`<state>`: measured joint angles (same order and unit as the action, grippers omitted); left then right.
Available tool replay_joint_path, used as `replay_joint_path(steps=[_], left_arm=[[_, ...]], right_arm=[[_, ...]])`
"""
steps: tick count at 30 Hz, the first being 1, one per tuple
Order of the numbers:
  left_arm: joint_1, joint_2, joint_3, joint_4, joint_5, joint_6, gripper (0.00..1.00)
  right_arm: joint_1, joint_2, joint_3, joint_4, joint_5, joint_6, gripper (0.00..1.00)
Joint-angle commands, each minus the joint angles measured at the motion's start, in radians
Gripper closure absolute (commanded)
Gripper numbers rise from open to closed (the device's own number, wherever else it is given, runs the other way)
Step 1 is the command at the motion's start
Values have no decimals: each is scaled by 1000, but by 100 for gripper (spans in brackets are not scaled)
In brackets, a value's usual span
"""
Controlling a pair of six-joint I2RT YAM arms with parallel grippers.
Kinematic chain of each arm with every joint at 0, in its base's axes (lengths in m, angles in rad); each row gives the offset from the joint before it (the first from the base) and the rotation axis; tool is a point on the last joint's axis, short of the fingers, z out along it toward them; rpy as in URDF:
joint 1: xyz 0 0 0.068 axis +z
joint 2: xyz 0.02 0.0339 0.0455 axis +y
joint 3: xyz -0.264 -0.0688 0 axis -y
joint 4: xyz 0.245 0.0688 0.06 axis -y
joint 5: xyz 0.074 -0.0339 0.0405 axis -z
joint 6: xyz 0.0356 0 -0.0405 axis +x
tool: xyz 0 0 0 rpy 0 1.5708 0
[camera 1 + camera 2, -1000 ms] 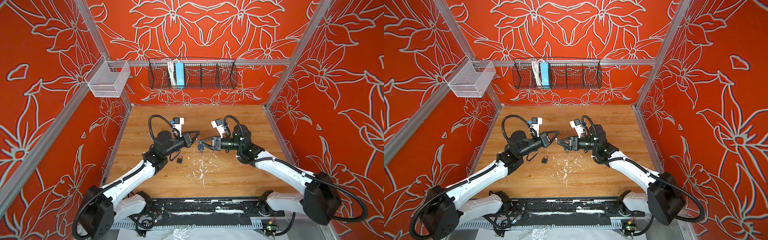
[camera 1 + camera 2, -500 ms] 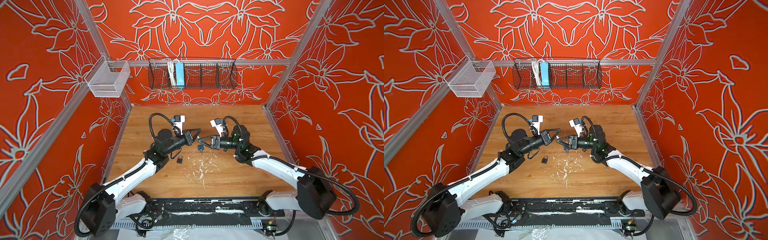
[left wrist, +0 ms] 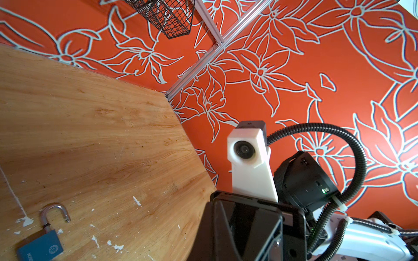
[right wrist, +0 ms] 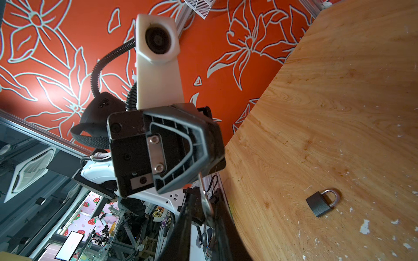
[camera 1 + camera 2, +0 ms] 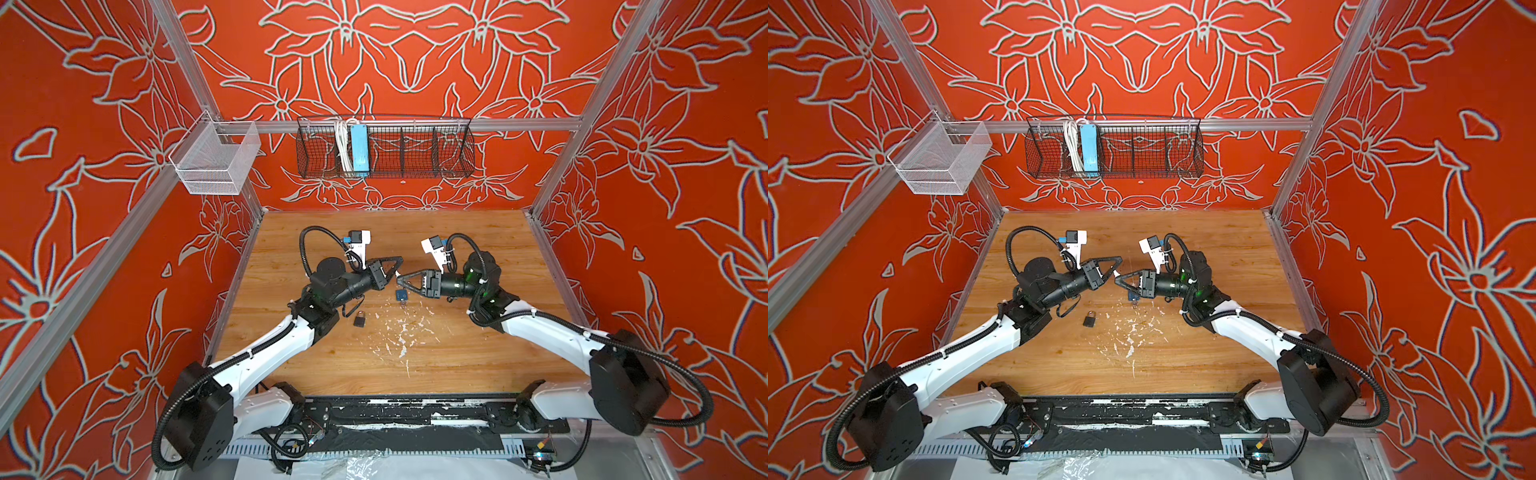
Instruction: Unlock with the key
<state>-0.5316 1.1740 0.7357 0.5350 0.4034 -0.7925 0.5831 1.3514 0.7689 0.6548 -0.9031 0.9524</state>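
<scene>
My two grippers meet tip to tip in the air above the middle of the table. The left gripper [image 5: 395,270] is shut on the blade of a small silver key [image 4: 206,206]. The key's head pokes in between the fingers of the right gripper [image 4: 202,196]. Those fingers stand narrowly apart around it, with a slit still showing on one side. A blue padlock [image 5: 401,295] [image 3: 40,246] lies below the grippers with its shackle swung open. A black padlock [image 5: 360,320] [image 4: 321,203] lies nearer the left arm with its shackle closed.
White paint flecks [image 5: 401,332] mark the wooden table in front of the padlocks. A black wire basket [image 5: 384,147] hangs on the back wall and a white mesh bin [image 5: 216,160] on the left rail. Red walls close in three sides.
The right gripper's jaws have narrowed steadily around the key's head. Both arms have edged slightly toward the back; the left gripper stayed shut. The padlocks have not moved.
</scene>
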Motion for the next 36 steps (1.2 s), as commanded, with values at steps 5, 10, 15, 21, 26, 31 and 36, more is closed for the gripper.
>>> replay_joint_path(steps=[5, 10, 15, 21, 26, 31, 36], left_arm=[[-7, 9, 37, 51, 20, -14, 100], [-7, 8, 39, 47, 17, -10, 100], [-7, 1, 39, 30, 19, -5, 100], [-7, -53, 45, -106, -42, 20, 84], [-7, -123, 29, -248, -109, 52, 53], [-7, -178, 24, -485, -220, 61, 41], [-7, -228, 10, -716, -347, 11, 28]], right_arm=[[-10, 14, -12, 70, -25, 31, 91], [-12, 12, -19, 84, -22, 38, 97], [-18, -1, -23, 85, -12, 42, 100], [-34, -38, -46, 45, -3, 31, 100], [-49, -89, -59, -66, -15, -11, 100], [-62, -172, -40, -342, 10, -132, 100], [-62, -210, -31, -581, 45, -252, 100]])
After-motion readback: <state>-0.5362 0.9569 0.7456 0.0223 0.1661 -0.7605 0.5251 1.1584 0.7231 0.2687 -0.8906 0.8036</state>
